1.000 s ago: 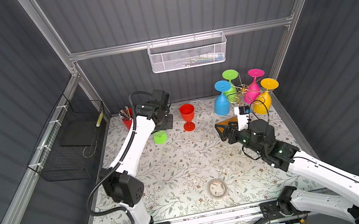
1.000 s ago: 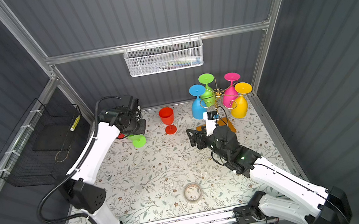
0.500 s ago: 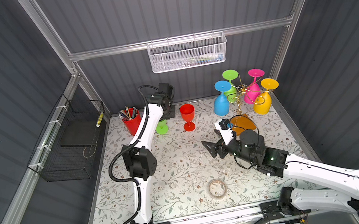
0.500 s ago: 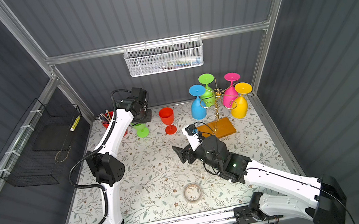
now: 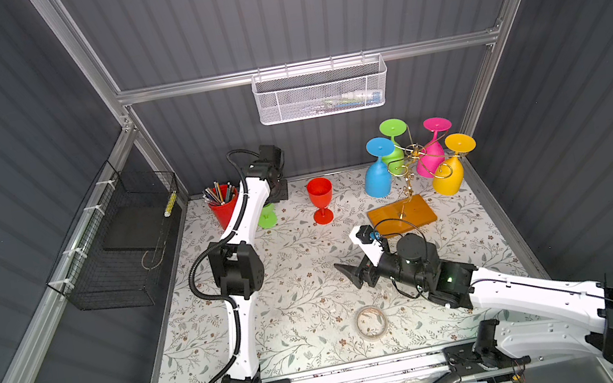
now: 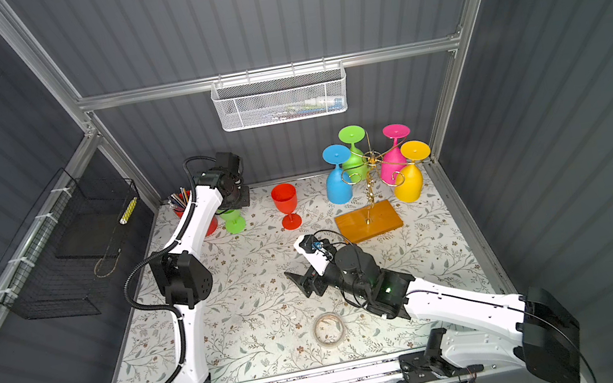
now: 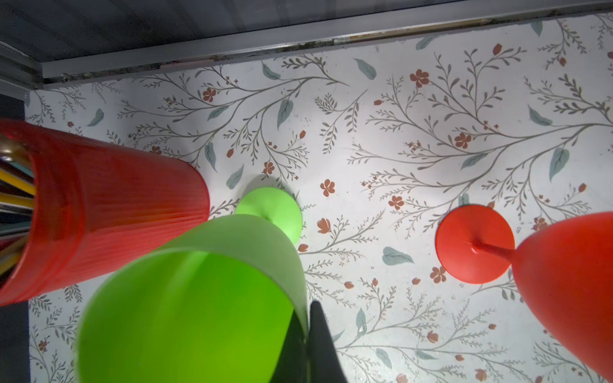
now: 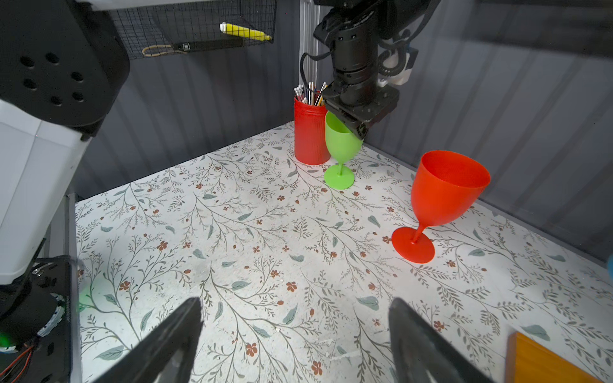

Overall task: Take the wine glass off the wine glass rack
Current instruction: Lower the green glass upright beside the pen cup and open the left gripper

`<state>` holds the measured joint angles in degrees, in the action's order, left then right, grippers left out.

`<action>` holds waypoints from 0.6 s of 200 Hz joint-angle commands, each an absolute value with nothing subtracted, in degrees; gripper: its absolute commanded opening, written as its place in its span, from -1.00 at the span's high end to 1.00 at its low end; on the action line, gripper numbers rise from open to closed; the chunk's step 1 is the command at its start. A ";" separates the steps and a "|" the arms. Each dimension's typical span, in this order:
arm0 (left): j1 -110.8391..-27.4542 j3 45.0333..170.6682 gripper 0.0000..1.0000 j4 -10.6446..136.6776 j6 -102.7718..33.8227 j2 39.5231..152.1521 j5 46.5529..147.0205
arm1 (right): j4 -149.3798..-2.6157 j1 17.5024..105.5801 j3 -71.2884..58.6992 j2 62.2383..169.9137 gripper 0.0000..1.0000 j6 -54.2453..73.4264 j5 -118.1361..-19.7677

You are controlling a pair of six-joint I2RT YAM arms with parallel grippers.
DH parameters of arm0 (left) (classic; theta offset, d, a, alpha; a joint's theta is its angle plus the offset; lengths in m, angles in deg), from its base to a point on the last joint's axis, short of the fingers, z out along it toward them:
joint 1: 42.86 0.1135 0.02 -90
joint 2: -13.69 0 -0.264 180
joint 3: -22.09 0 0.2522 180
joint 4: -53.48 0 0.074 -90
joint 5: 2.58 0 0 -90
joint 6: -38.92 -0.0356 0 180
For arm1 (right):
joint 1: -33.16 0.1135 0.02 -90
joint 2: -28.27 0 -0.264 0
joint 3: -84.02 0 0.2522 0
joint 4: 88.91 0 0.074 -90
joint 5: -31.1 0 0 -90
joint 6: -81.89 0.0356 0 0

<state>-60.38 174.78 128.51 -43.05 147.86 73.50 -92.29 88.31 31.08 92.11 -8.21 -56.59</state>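
Observation:
The wine glass rack [image 5: 405,167], a gold wire tree on an orange wooden base [image 5: 401,215], stands at the back right. Blue [image 5: 378,182], green [image 5: 395,152], pink [image 5: 431,163] and yellow [image 5: 448,179] glasses hang upside down on it. My left gripper [image 7: 306,335] is shut on the rim of a lime-green wine glass [image 8: 341,142], held slightly tilted beside the red pencil cup [image 8: 310,132]. Its foot [image 8: 339,176] is at or just above the mat. My right gripper [image 8: 295,305] is open and empty over the mat's middle, in front of the rack's base.
A red wine glass [image 5: 320,198] stands upright between the lime-green glass and the rack. A roll of tape [image 5: 371,321] lies near the front edge. A black wire basket [image 5: 123,240] hangs on the left wall and a white mesh basket [image 5: 321,91] on the back wall.
My left arm carried the lime-green glass back toward the pencil cup and lowered it. My right arm drew away from the rack toward the middle of the mat, its jaws widening slightly.

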 commanded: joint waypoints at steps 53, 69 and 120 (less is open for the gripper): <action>-58.25 180.54 1.00 127.13 -45.13 152.38 76.19 | -96.74 90.90 33.27 94.93 -0.79 -8.65 -58.55; -57.90 180.03 1.00 126.78 -44.93 152.26 76.85 | -97.34 90.90 33.62 94.98 -0.79 -8.55 -58.47; -57.80 179.35 0.56 126.01 -44.80 151.41 76.96 | -97.73 90.90 33.90 95.22 -0.80 -8.11 -58.47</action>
<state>-58.12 178.94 125.50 -44.49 150.99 75.75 -95.92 90.63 33.31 95.12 -8.23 -58.15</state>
